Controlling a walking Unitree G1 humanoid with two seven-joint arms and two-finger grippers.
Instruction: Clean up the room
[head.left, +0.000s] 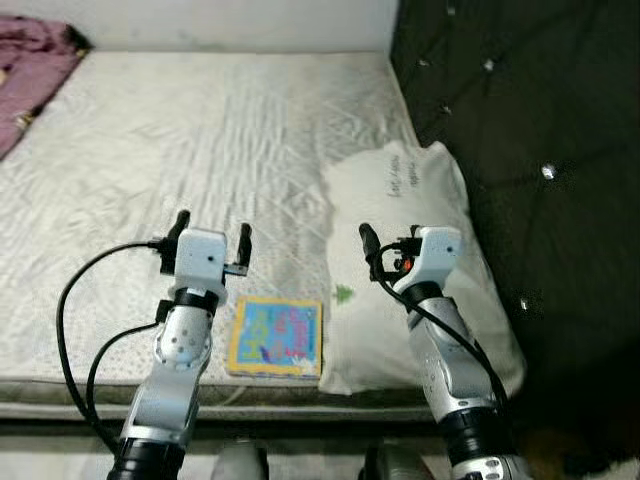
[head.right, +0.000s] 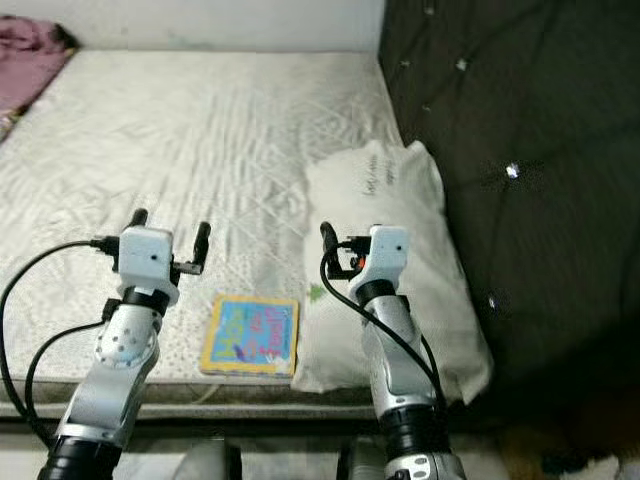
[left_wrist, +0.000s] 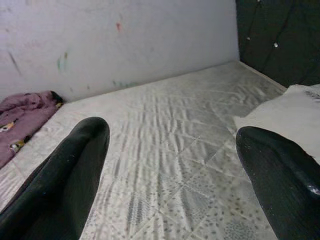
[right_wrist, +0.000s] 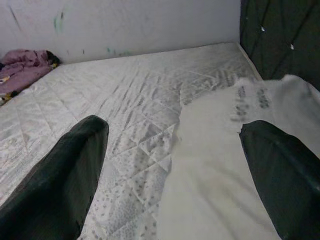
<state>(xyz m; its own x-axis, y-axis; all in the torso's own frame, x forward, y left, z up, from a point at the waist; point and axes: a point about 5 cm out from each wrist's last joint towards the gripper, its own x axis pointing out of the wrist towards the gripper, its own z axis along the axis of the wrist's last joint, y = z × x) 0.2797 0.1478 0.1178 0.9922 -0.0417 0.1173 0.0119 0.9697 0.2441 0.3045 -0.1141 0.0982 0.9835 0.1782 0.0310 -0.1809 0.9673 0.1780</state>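
Bed (head.left: 150, 150): bare mattress, pillow (head.left: 400, 260) by the headboard (head.left: 540, 120). Book (head.left: 276, 336) lies at the near edge, between both grippers. Left gripper (head.left: 211, 232) and right gripper (head.left: 395, 243): fingers wide open, holding nothing, touching nothing.

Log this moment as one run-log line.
left gripper: open, above mattress | right gripper: open, over pillow | book: near mattress edge, untouched

The mattress (head.left: 200, 140) is off-white with a quilted diamond pattern. A plain white pillow (head.left: 410, 260) carries small dark lettering and a green mark. The book (head.left: 276, 337) is yellow-edged with bright blue and pink. Purple cloth (head.left: 30, 70) sits upper left; the tufted headboard (head.left: 530, 150) is black.
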